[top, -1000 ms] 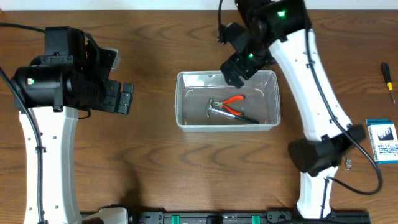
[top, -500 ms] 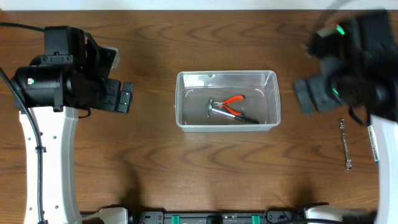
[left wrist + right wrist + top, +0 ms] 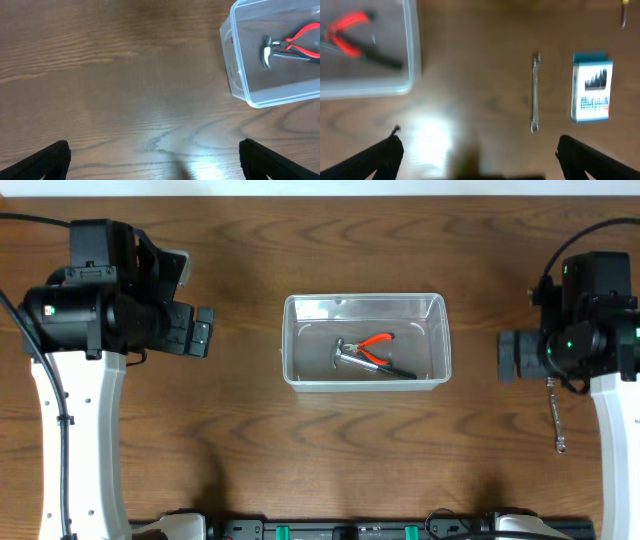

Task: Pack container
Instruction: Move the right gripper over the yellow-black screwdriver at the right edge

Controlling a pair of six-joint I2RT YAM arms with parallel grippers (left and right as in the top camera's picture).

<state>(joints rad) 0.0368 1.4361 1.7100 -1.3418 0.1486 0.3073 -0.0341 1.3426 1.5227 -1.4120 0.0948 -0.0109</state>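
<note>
Showing dark brown wood with wavy grain all over the counter (image 3: 250, 440). Letting that grain through the clear, colourless walls of the container (image 3: 290, 340). Glowing orange-red on the handles of the pliers (image 3: 376, 342). Shining silver on the head of the hammer (image 3: 347, 356), turning black along its handle. Gleaming silver along the wrench (image 3: 554, 415). Wearing blue and white on the small box (image 3: 591, 93), with dark print on the white panel. Pairing white links with black housings on the left arm (image 3: 75, 430) and the right arm (image 3: 615, 440). Showing black on the left tool (image 3: 201, 333) and the right tool (image 3: 510, 358).
</note>
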